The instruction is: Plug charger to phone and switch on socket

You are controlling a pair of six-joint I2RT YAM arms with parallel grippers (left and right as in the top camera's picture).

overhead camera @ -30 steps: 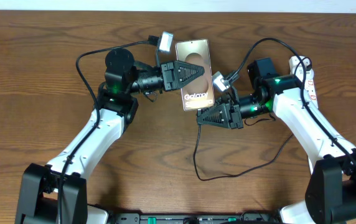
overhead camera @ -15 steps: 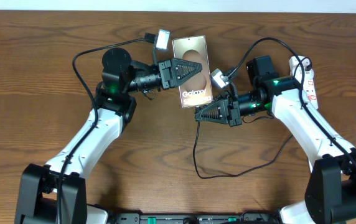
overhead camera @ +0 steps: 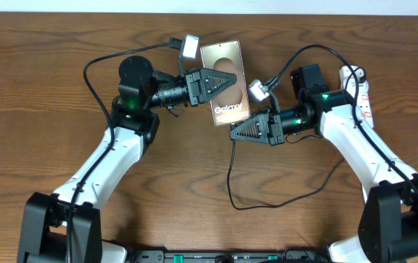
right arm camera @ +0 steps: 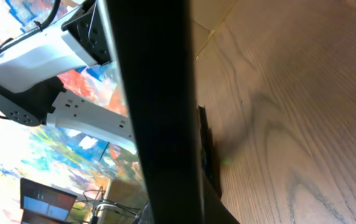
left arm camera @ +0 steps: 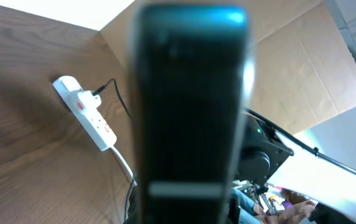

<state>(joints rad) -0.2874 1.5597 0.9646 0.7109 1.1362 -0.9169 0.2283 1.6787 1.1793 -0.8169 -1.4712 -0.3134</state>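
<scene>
The phone hangs tilted above the table's middle, its "Galaxy" lettering facing up. My left gripper is shut on its upper half. In the left wrist view the phone fills the centre as a dark blur. My right gripper is shut just below the phone's lower edge, and the charger, a thin black cable, rises from the table into its tip. The plug tip itself is hidden. The socket lies at the far right, partly behind my right arm, and the socket also shows in the left wrist view.
The charger's slack loops across the table toward the front right. A white cord leaves the socket. A black arm cable arcs at the back left. In the right wrist view a dark blurred band hides the middle.
My left gripper has carried the phone slightly back and to the left. My right gripper has barely moved with the charger, still just below the phone's lower edge.
</scene>
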